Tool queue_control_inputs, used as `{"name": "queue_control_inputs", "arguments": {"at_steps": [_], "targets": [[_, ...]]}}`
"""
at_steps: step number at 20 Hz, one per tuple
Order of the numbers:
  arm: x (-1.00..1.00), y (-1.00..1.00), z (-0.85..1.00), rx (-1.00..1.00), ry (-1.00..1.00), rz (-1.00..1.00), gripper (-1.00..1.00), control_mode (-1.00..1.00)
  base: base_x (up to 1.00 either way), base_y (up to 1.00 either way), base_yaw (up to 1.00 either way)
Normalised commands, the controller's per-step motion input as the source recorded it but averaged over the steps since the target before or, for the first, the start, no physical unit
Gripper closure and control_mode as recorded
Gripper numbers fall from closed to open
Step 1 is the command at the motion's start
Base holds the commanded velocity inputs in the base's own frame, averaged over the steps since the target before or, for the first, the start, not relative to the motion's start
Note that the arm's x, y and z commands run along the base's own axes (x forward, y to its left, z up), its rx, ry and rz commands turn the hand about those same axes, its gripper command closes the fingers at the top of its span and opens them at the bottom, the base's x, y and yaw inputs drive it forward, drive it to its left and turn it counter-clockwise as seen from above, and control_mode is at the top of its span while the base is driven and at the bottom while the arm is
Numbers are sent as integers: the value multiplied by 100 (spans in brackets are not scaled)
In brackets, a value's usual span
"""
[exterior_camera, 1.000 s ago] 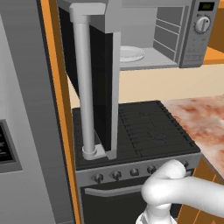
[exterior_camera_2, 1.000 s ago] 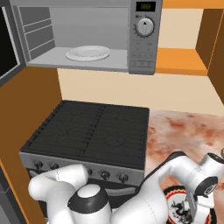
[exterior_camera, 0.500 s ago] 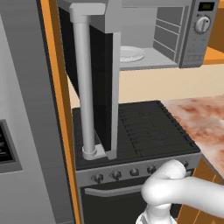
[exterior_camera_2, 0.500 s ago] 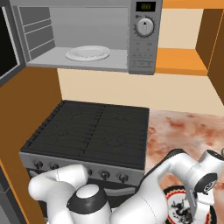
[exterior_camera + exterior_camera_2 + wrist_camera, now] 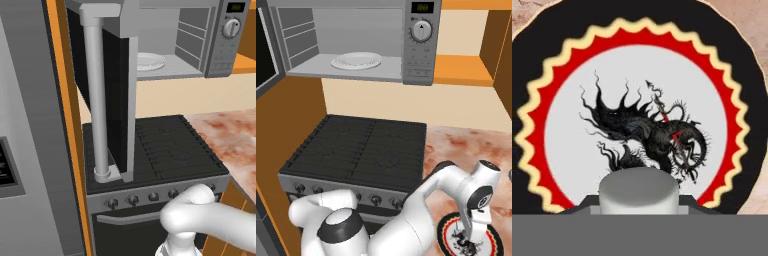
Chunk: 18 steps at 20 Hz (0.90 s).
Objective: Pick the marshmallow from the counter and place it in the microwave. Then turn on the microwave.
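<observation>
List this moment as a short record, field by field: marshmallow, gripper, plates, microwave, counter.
marshmallow: off-white stub low in the hand view, between the fingertips, over the dragon plate
gripper: down at the dragon plate, jaws beside the marshmallow; grip cannot be confirmed
dragon plate: black rim, red and yellow ring, on the counter
microwave: door swung open, white plate inside
counter: mottled pinkish-red top, right of the stovetop
</observation>
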Motion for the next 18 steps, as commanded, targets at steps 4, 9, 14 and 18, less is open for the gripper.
{"name": "queue_control_inputs", "arguments": {"at_steps": [4,9,14,18], "targets": [[-4,55,32,-9,-5,5,100,-100,0,0,0],[0,55,32,-9,-6,5,100,-100,0,0,0],[0,55,27,-10,-8,9,100,-100,0,0,0],[0,53,20,-10,-10,14,100,-100,0,0,0]]}}
